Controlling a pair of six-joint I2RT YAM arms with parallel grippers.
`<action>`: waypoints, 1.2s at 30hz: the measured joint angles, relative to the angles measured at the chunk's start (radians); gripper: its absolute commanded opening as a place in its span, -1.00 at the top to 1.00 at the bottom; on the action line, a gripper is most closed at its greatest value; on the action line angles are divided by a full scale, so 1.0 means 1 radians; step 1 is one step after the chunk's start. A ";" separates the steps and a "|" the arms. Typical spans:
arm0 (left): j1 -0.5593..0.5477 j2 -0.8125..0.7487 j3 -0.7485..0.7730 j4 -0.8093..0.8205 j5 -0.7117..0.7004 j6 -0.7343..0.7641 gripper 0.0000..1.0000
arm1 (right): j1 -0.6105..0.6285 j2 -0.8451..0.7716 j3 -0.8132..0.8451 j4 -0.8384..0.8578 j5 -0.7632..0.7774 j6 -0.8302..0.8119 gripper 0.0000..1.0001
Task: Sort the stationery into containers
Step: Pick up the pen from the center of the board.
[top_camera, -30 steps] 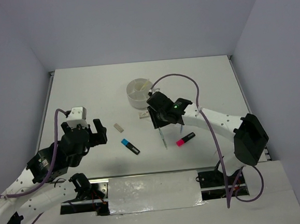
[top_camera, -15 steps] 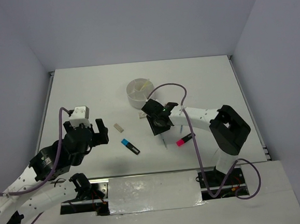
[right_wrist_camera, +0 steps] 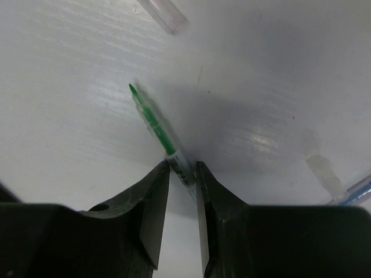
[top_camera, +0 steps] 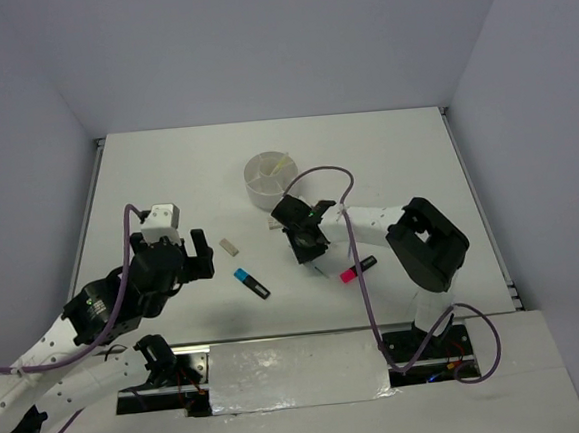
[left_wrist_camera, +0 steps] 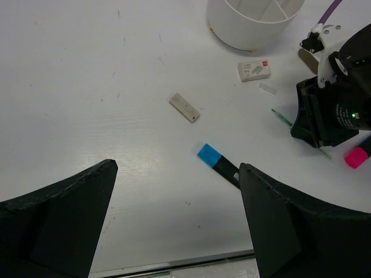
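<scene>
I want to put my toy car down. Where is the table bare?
Bare: the far strip of the table behind the white cup, and the far corners left and right of it. Crowded: in front of the cup, where the right end effector, green pen, erasers, pink highlighter and blue highlighter lie.

right gripper [right_wrist_camera: 182,168] straddles the rear end of a green pen [right_wrist_camera: 153,123] lying on the table [right_wrist_camera: 64,75]
</scene>
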 measured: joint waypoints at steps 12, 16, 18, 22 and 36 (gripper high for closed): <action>0.000 0.013 0.000 0.007 0.007 0.001 -0.99 | -0.011 -0.007 -0.026 0.051 -0.025 -0.019 1.00; 0.000 0.013 0.000 0.010 0.017 0.001 -0.99 | -0.015 -0.063 -0.098 0.129 -0.080 -0.031 1.00; 0.000 0.014 0.000 0.018 0.029 0.001 -0.99 | -0.014 -0.120 -0.148 0.144 -0.127 -0.029 1.00; 0.000 0.020 -0.028 0.095 0.086 0.004 -0.99 | -0.014 -0.328 -0.220 0.142 -0.156 0.000 1.00; -0.014 0.592 -0.006 0.540 0.401 0.158 -0.95 | -0.290 -1.177 -0.238 -0.137 0.112 0.183 1.00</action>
